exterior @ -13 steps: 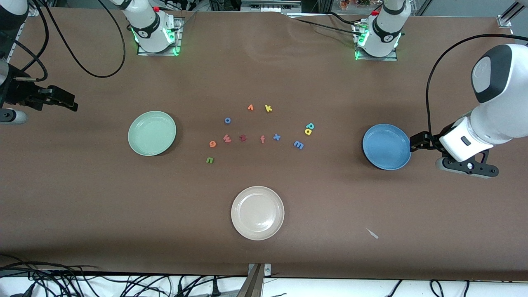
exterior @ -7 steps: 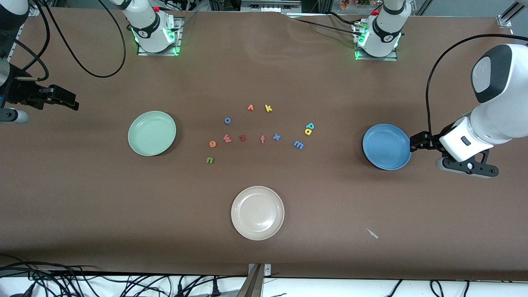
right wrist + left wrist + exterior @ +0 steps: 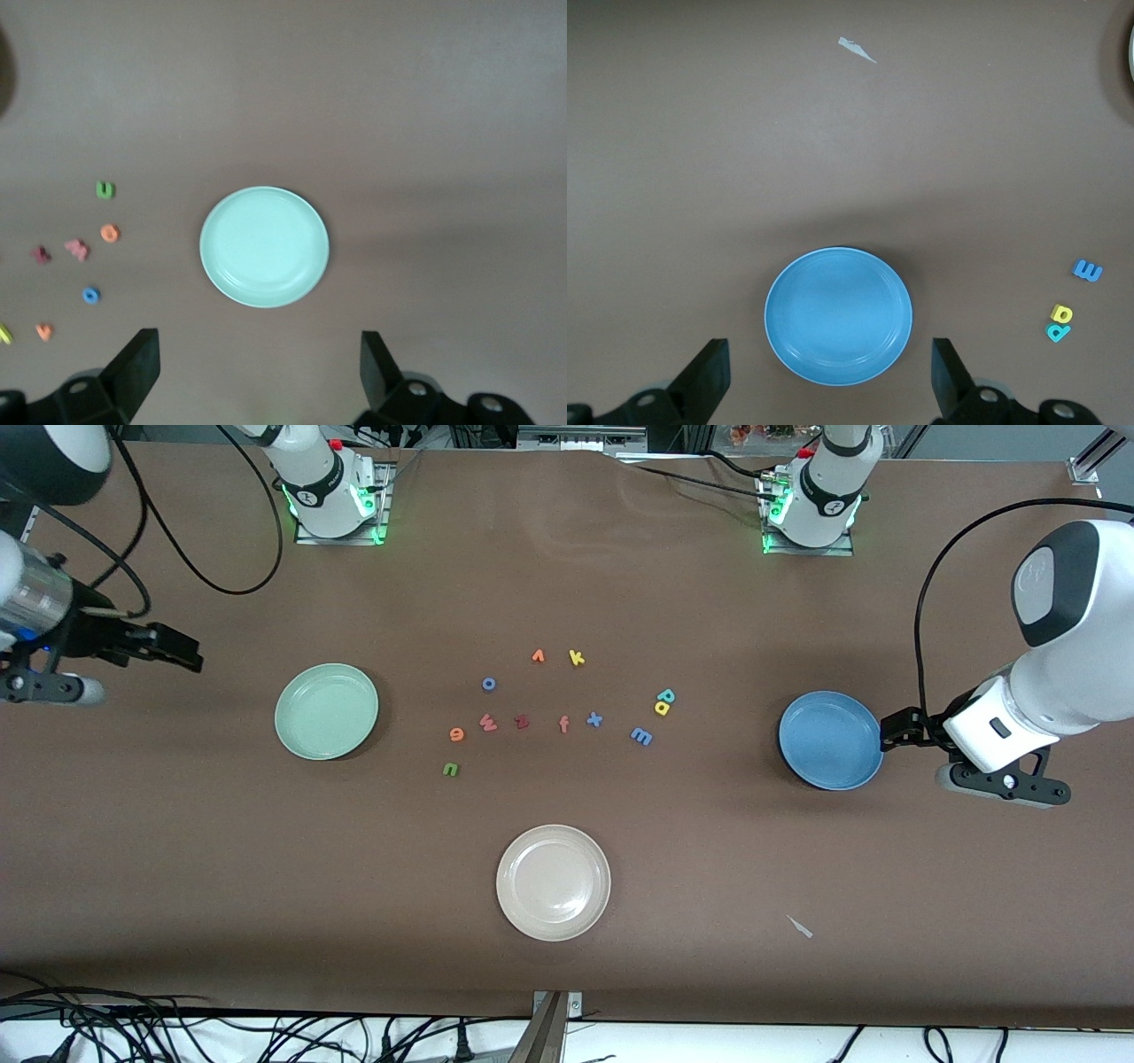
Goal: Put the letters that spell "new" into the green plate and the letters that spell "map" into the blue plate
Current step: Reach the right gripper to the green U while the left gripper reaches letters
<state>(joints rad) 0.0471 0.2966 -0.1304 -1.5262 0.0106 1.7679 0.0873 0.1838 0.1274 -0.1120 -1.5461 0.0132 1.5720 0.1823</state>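
1. The green n (image 3: 451, 769), orange e (image 3: 456, 734) and pinkish-red w (image 3: 488, 723) lie loose on the table (image 3: 567, 974), between the cream-white plate (image 3: 554, 882) and the robots' bases, toward the right arm's end of the letter cluster.
2. The blue m (image 3: 641, 736), yellow a (image 3: 661, 708) and teal-green p (image 3: 666, 695) sit close together, farther from the front camera than the cream-white plate, toward the left arm's end.
3. The green plate (image 3: 326, 711) is bare, well apart from the cream-white plate toward the right arm's end; the blue plate (image 3: 831, 740) is bare too, toward the left arm's end.
4. The dark red z (image 3: 522, 722), salmon f (image 3: 563, 724), blue x (image 3: 594, 719), yellow k (image 3: 577, 658), a blue o (image 3: 488, 684) and an orange v (image 3: 538, 656) also lie farther from the camera than the cream-white plate.
5. The left gripper (image 3: 889, 733) hangs at the blue plate's edge, jaws spread wide, empty.
6. The right gripper (image 3: 182, 657) is over bare table near the green plate, jaws spread wide, empty.
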